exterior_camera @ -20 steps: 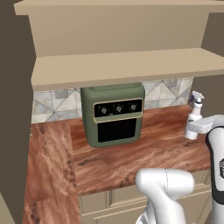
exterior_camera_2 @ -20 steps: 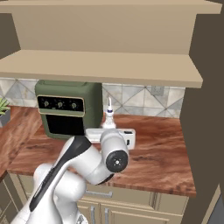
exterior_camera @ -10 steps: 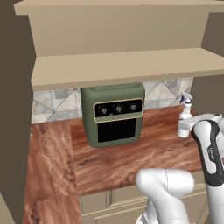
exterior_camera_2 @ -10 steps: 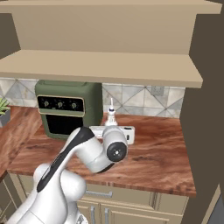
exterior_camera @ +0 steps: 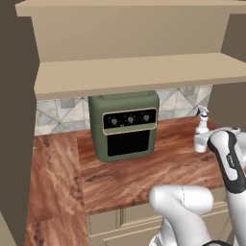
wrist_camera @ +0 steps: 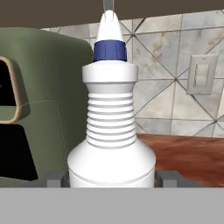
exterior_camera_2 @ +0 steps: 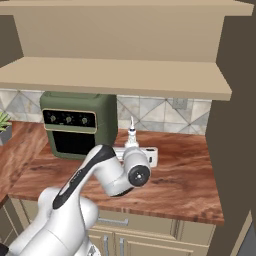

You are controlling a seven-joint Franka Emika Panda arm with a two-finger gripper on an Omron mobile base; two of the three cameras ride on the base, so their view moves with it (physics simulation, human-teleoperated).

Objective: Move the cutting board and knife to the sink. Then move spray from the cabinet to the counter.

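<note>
The spray (wrist_camera: pixel 111 131), a white bottle with a blue collar and a pale nozzle, stands upright between my fingertips (wrist_camera: pixel 54 178). My gripper (wrist_camera: pixel 111 178) is shut on its wide base. From the base views the spray (exterior_camera: pixel 201 134) (exterior_camera_2: pixel 131 137) hangs low over the red-brown counter (exterior_camera: pixel 144 168) (exterior_camera_2: pixel 185 180), right of the oven. I cannot tell whether its base touches the wood. My gripper (exterior_camera_2: pixel 145 155) holds it from the front. The open cabinet shelf (exterior_camera: pixel 134 72) (exterior_camera_2: pixel 115 75) runs above. The cutting board, the knife and the sink are out of view.
A green toaster oven (exterior_camera: pixel 124 125) (exterior_camera_2: pixel 77 125) stands on the counter against the tiled wall, close to the left of the spray. A wall socket (wrist_camera: pixel 200 74) sits behind on the right. A tall brown side panel (exterior_camera_2: pixel 235 125) bounds the counter's right end.
The gripper has carried the spray a little lower and closer to the oven. The oven and the shelf have not moved.
</note>
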